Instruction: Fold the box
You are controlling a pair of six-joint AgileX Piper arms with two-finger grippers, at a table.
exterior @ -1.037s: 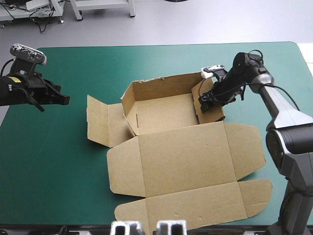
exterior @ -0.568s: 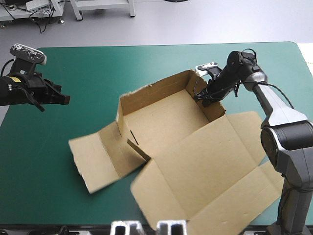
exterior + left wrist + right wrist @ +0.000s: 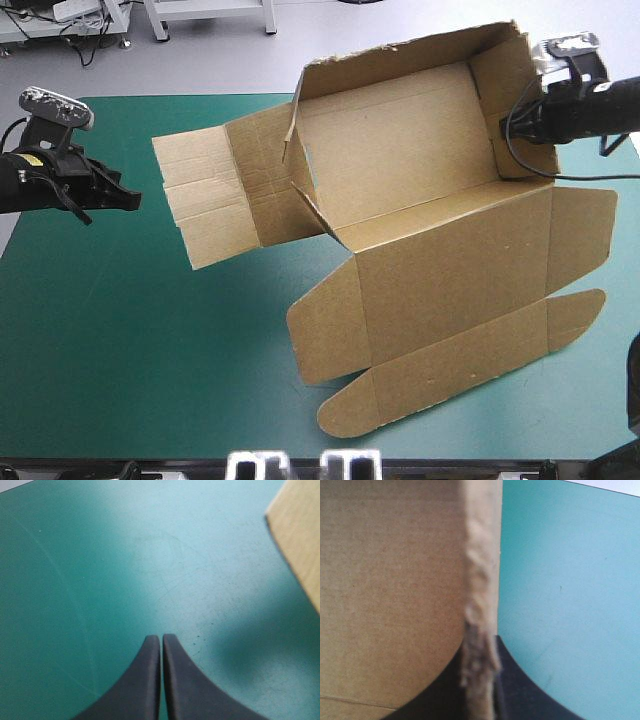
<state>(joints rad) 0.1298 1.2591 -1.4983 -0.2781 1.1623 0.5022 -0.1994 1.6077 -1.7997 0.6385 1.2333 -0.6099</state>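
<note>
The brown box (image 3: 400, 150) is up in the air over the teal-green tabletop (image 3: 120, 340). It is tipped, so we see its open inside. The right hand (image 3: 512, 128) pinches the box's right wall. Its black fingers (image 3: 520, 685) are pressed tight on the rough edge of the board. The big lid (image 3: 450, 280) hangs down from the box's front wall. A long flap (image 3: 205, 195) sticks out from the box's left side. The left hand (image 3: 128, 200) is far to the left of the box. It is closed, fingertips touching, and holds nothing.
</note>
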